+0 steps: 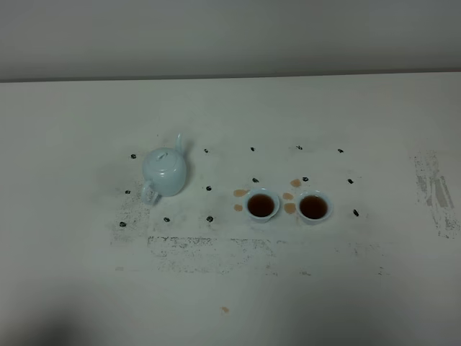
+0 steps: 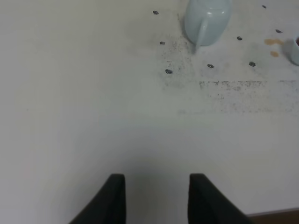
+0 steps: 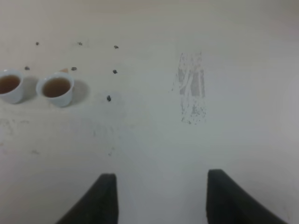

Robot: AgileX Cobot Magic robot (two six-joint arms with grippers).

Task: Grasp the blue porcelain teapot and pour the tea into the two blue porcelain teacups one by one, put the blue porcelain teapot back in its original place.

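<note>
A: Exterior high view shows the blue porcelain teapot (image 1: 166, 171) standing upright on the tabletop (image 1: 230, 288), apart from the two blue porcelain teacups (image 1: 261, 205); both cups hold dark tea, and small brownish tea spills (image 1: 289, 207) lie around them.

B: So the pouring looks done; I'd judge the pot is back in place, among the dark marker dots (image 1: 209, 218), and the arms are clear of it.

A: Agreed; the left hand (image 2: 156, 196) hangs over bare tabletop with its fingers apart and nothing between them; the teapot sits well ahead of it, beyond the fingertips and a little toward its right finger; the right hand (image 3: 161, 198) is likewise spread and empty, with the cups far ahead and off toward its left finger.

B: Which way does the pot point?

A: Its spout (image 1: 179, 140) aims away from the left hand, toward the far wall; its loop handle (image 1: 150, 193) faces back toward that hand; so the long axis runs from handle to spout, roughly along the hand's reach, slightly slanted.

B: Then if anything remains, it's only to pull back cleanly; I'd keep both hands high and away from the handle, since a nudge could turn the pot or rock the full cups.
</note>
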